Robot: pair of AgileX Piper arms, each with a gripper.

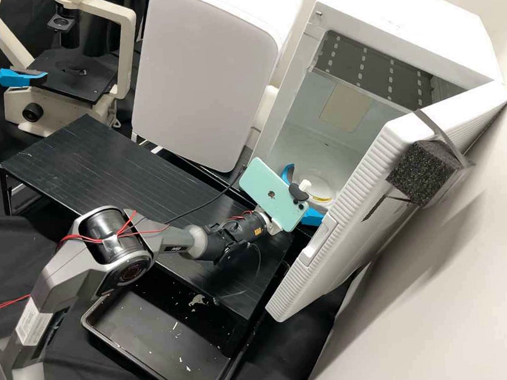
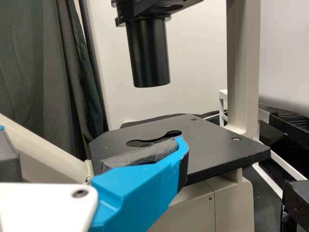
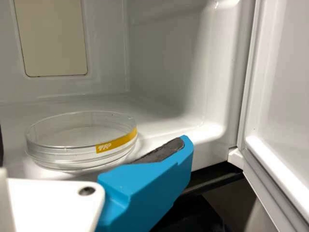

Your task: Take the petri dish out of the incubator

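A clear round petri dish (image 1: pixel 324 190) with a yellow label lies on the incubator (image 1: pixel 290 102) floor, just inside the opening. My right gripper (image 1: pixel 304 192) is at that opening, partly behind its phone, with fingers spread before the dish. From the right wrist view, the petri dish (image 3: pixel 79 140) sits flat beyond the open fingers of my right gripper (image 3: pixel 94 145); whether either one touches it I cannot tell. My left gripper (image 1: pixel 19 56) stands open at the microscope, far from the dish. In the left wrist view my left gripper (image 2: pixel 91 147) holds nothing between its fingers.
The incubator's door (image 1: pixel 354 205) stands open beside the right gripper, with a black foam block (image 1: pixel 422 174) on it. A black slatted rack (image 1: pixel 116 160) stands before the incubator, above a dark tray (image 1: pixel 154 338). The microscope stage (image 2: pixel 212 145) lies before the left gripper.
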